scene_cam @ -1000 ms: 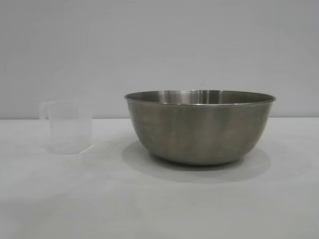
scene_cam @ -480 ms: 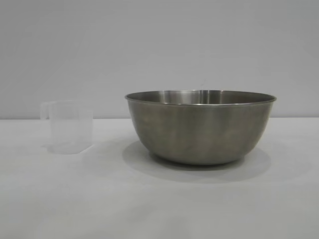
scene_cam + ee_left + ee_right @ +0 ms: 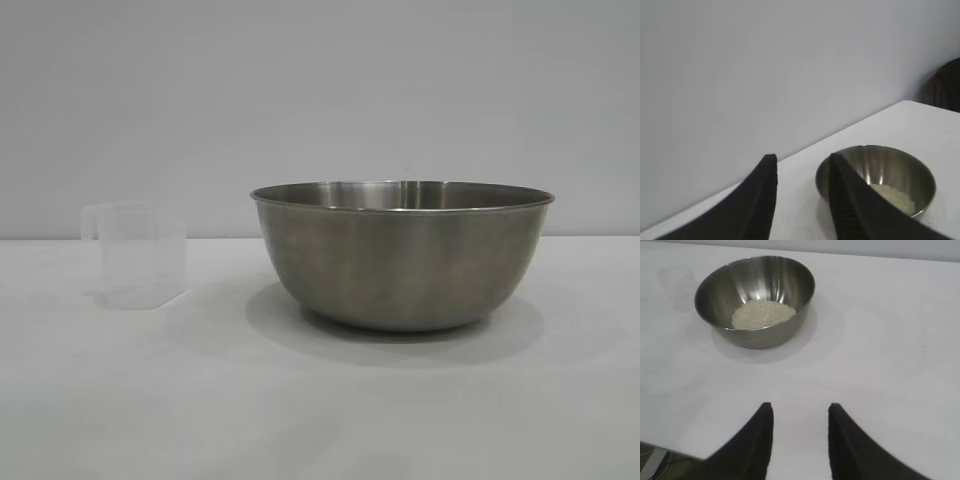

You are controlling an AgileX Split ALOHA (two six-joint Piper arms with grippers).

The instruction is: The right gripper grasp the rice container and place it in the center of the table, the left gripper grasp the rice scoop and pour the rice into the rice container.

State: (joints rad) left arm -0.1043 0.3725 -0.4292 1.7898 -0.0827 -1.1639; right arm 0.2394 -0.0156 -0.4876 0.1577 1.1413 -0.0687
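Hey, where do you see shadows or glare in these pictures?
Exterior view: a soft shadow pools on the table under the rice container. Right wrist view: bright glare streaks its inner wall, with shadow beside it. Left wrist view: highlights on the steel.

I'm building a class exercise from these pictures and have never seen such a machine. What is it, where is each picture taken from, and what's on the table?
It is a robot with two arms, each ending in a black gripper. One picture looks level across the white table: a steel bowl with a clear plastic scoop standing apart beside it. The other two come from cameras on the wrists. The left gripper and the right gripper are both open and hold nothing. Rice lies in the bowl.
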